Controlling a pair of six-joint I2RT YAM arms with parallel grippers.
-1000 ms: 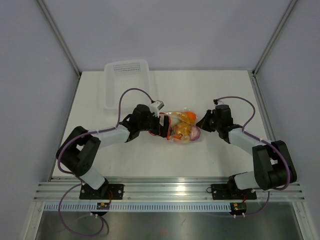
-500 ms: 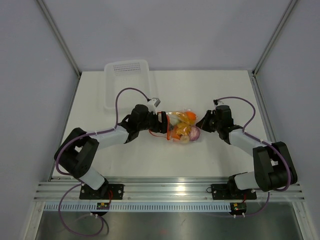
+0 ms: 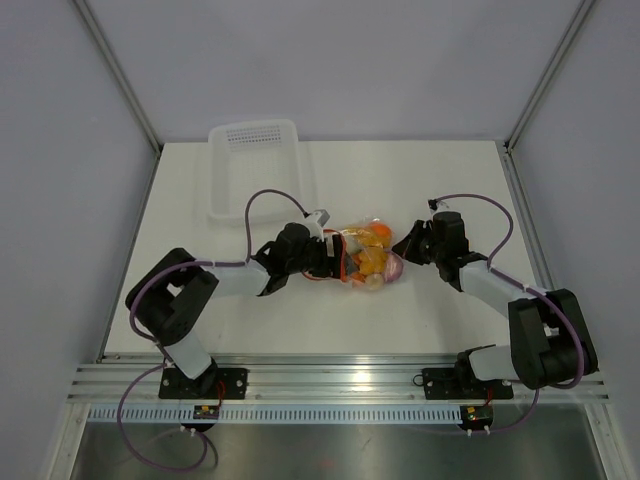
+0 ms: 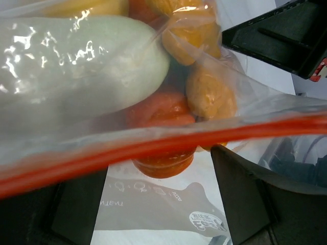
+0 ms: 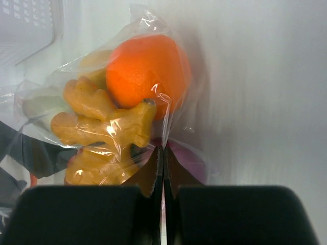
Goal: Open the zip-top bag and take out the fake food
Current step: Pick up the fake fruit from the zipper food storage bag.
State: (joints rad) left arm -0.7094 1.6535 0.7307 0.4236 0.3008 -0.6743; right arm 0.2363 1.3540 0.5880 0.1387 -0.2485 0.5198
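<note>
The clear zip-top bag (image 3: 366, 256) lies mid-table, full of fake food: an orange ball (image 5: 145, 71), yellow pieces (image 5: 102, 125), a purple piece (image 5: 190, 162) and a white radish (image 4: 76, 61). My left gripper (image 3: 327, 259) is at the bag's left end. In the left wrist view it (image 4: 158, 166) is open, both fingers reaching into the bag's open mouth, and the red-orange zipper strip (image 4: 153, 145) runs across just in front of it. My right gripper (image 3: 409, 248) is at the bag's right end, shut (image 5: 163, 155) on a fold of the bag's plastic.
A white perforated basket (image 3: 226, 205) stands at the back left of the table and also shows in the right wrist view (image 5: 25, 25). Grey walls and metal posts enclose the table. Both arms' cables arc above the table near the bag.
My left gripper has moved right and slightly nearer, closer against the bag's zipper end, and its arm has swung inward. The right gripper has kept its hold and hardly moved.
</note>
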